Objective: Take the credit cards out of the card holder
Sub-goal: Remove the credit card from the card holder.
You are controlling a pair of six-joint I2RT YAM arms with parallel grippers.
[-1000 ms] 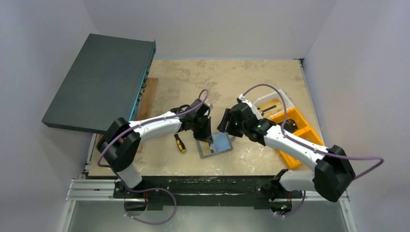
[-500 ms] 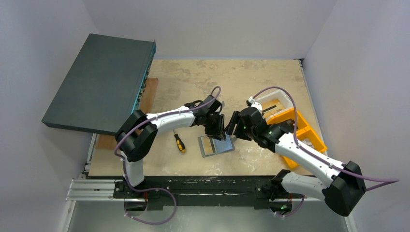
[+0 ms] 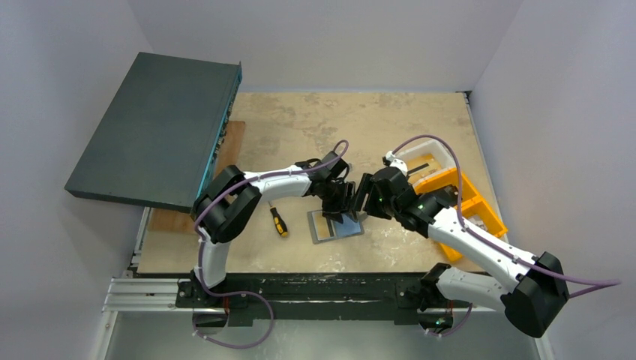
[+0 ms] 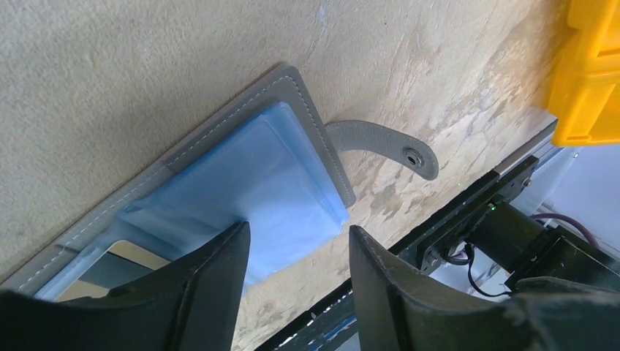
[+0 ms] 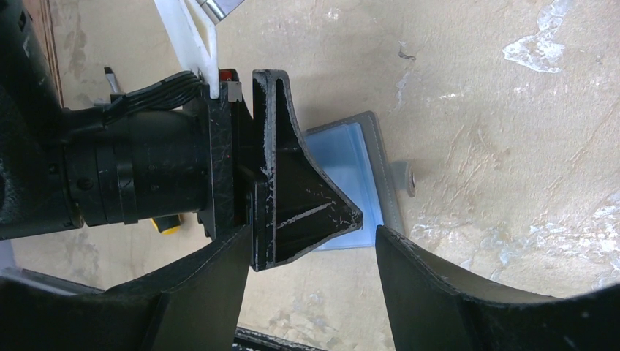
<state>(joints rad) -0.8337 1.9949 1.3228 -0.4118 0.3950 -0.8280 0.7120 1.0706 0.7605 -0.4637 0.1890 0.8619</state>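
Top external view had the card holder [image 3: 328, 231] lying open and flat on the table [image 3: 300, 120], near the front edge and roughly in the middle, with both arms bent in over it. Screwdriver [image 3: 279, 221] sat just to its left, orange bins [image 3: 471, 210] were well off to the right, and the big dark box [image 3: 154, 127] was at the far left.

Left wrist cam was the good one. The left gripper [image 4: 297, 232] hung right over the holder's pale blue pocket with its fingers [image 4: 212, 285] spread apart and nothing between them. Couldn't tell if the tips were touching the pocket or just above it. The grey tab [image 4: 384, 142] was flopped out on the table past the holder's edge. A tan patch [image 4: 135, 256] showed in the other half. Might've been a card, hard to say.

Right wrist cam: the right gripper [image 5: 313, 245] was also wide open and holding nothing. It sat just beside the left one, whose black finger filled the gap in that view, and the holder's blue side poked out behind it.
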